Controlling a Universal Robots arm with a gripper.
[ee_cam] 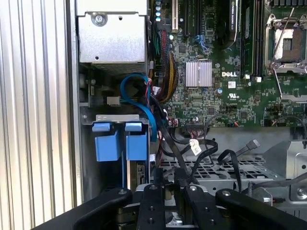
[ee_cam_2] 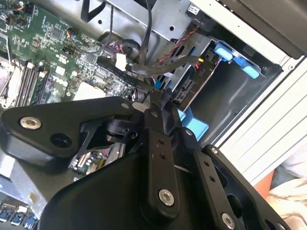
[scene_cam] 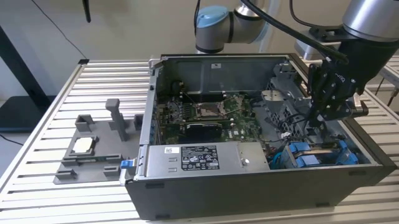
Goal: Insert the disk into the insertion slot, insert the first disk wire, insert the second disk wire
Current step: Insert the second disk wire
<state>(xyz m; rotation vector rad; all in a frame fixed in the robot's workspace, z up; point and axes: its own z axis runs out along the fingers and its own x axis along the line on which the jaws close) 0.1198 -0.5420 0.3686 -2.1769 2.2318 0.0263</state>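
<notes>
So the slatted desk (scene_cam: 56, 93) carries the whole setup, and the big open computer case (scene_cam: 249, 196) lies on its side in the middle of it, presumably so everything inside can be reached from above. The arm (scene_cam: 367, 18) leans in over the case's corner on the exterior view's right. Along the case's near edge sits the labelled power-supply box (scene_cam: 199, 158), and the green motherboard (scene_cam: 212, 116) covers the case floor behind it.

Right beside the power-supply box, in that same right-hand corner of the case, is the insertion slot (ee_cam: 112, 118). The disk (ee_cam: 108, 147) looks seated in it already: only the blue carrier tabs stick out of the grey bay, so I'd say the first step is done.

The gripper (ee_cam_2: 156, 98) hangs inside the case just next to the slot, down among the loose cabling. Its fingers (ee_cam_2: 154, 120) look pinched together on a flat black wire (ee_cam_2: 144, 69), held near its end and pointing toward the disk's connector edge. That makes sense to me if it's lining a plug up, though which of the two wires this is, I can't tell.

Outside the case, on the exterior view's left, a grey fixture tray (scene_cam: 87, 158) holds a small square chip (scene_cam: 83, 145).
</notes>
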